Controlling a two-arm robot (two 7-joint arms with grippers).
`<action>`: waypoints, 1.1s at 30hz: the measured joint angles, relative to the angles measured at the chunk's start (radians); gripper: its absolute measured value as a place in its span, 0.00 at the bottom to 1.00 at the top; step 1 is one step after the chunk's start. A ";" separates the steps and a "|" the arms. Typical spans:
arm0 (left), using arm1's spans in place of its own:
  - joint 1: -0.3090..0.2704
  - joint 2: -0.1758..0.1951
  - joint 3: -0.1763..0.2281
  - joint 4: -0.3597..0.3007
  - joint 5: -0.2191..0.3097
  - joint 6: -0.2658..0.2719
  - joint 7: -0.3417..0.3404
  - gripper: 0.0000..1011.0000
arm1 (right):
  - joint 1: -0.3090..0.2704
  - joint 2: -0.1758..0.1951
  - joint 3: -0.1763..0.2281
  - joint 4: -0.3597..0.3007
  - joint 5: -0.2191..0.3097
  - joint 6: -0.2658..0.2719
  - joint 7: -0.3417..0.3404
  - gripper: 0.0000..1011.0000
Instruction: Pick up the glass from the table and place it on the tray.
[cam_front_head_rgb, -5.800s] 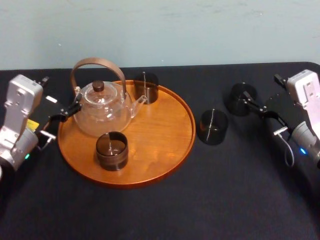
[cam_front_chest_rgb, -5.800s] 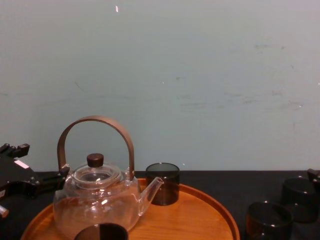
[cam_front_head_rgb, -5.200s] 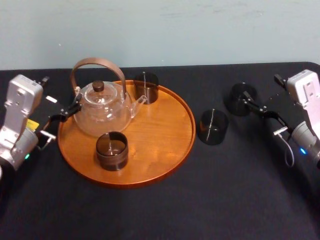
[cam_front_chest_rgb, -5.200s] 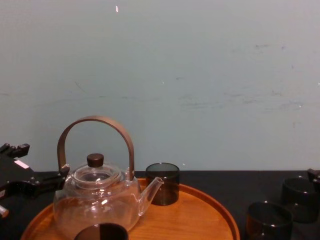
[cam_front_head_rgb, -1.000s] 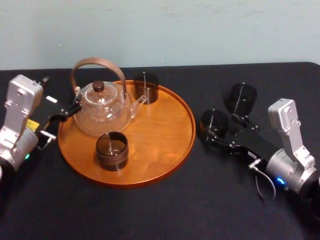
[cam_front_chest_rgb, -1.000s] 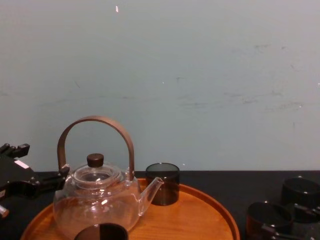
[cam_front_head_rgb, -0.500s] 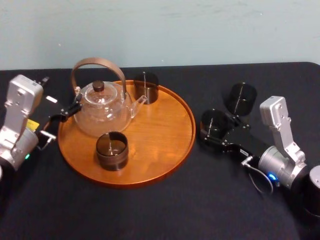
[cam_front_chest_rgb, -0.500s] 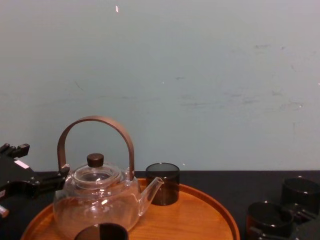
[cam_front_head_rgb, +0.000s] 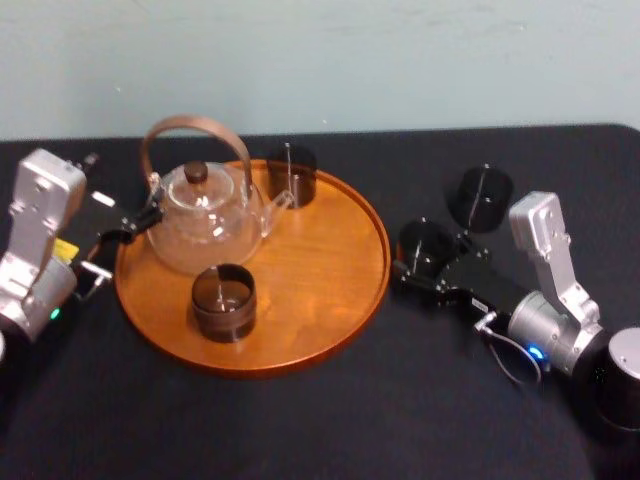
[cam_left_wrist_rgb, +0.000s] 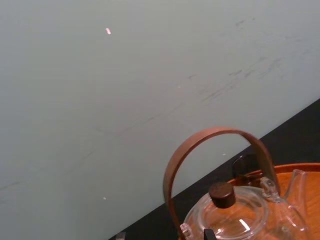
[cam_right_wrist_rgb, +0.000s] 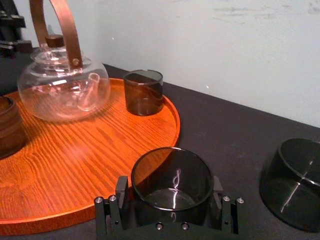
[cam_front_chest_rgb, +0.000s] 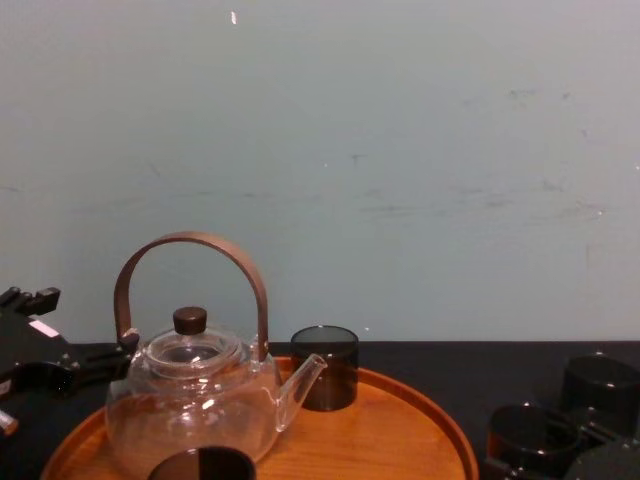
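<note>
Both arms (cam_front_head_rgb: 545, 245) are silver-grey, the left hand (cam_front_head_rgb: 128, 226) and right hand (cam_front_head_rgb: 422, 262) black (screws visible).

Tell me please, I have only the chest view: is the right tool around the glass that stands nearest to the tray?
Observer: Yes. In the right wrist view the glass stands upright on the table, between the two fingers of the open right tool.
Operator: Is there free place on the tray?
Observer: The head view shows bare wood on the tray's right side; the teapot, front glass and back glass stand elsewhere on it.
Operator: Where is the left tool?
Observer: The left tool is at the tray's left edge, beside the teapot.
</note>
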 joint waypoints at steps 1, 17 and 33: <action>0.000 0.000 0.000 0.000 0.000 0.000 0.000 1.00 | 0.000 0.000 0.000 0.001 -0.001 0.000 0.000 0.99; 0.000 0.000 0.000 0.000 0.000 0.000 0.000 1.00 | 0.011 -0.005 -0.002 0.008 -0.002 0.000 0.003 0.99; 0.000 0.000 0.000 0.000 0.000 0.000 0.000 1.00 | 0.010 -0.004 -0.001 0.007 -0.002 0.001 0.003 0.89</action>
